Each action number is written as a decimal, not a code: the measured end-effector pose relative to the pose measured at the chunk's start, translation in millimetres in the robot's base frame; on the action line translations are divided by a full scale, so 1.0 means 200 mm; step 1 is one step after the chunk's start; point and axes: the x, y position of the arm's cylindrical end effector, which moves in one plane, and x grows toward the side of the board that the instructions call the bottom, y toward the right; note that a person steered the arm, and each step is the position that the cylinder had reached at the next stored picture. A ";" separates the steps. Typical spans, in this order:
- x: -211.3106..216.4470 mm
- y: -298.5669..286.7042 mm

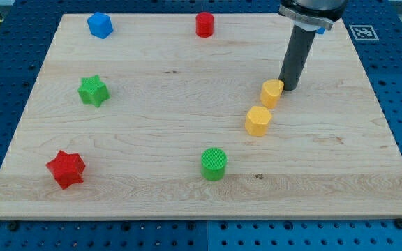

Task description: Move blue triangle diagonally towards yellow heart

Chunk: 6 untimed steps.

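Note:
The blue triangle (320, 30) is at the view's top right and almost wholly hidden behind the arm; only a small blue corner shows. The yellow heart (271, 92) lies right of the board's middle. My tip (289, 88) rests on the board just to the right of the yellow heart, very close to it or touching it, and well below the blue triangle.
A yellow hexagon (258, 120) sits just below-left of the heart. A green cylinder (214, 164) is at bottom centre, a red star (65, 169) at bottom left and a green star (93, 90) at left. A blue block (100, 25) and a red cylinder (204, 24) are along the top.

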 end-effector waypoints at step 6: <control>-0.77 0.68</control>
